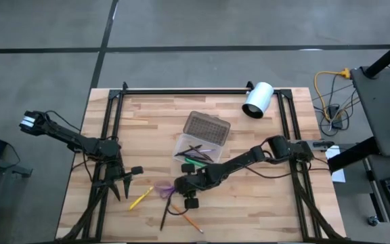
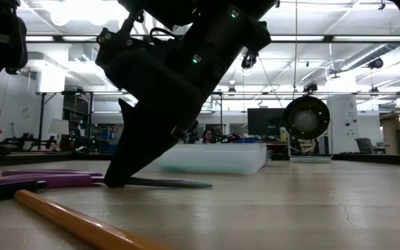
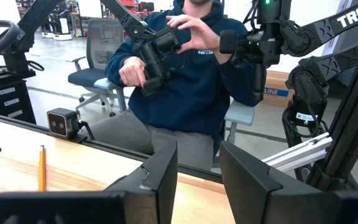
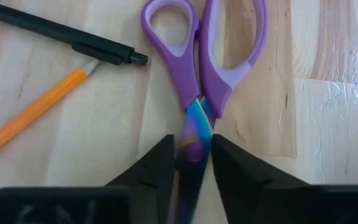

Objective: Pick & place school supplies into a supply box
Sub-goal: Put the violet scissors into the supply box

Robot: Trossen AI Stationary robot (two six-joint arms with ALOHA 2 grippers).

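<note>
A robotics lab: ceiling strip lights [image 2: 339, 38], monitors [image 2: 264, 121], spare robot arms [image 3: 303, 37]

Even, bright light falls from rows of white ceiling strip lamps [image 2: 339, 38], which glare in the low view; there the dark robot arm [image 2: 179, 83] shows as a near silhouette; the round orange pencil [image 2: 75, 222] nearest the lens is blurred; the pale wooden tabletop [image 4: 328, 124] shows a soft sheen beside the purple-handled scissors [image 4: 201, 68]; shadows stay faint.
</note>
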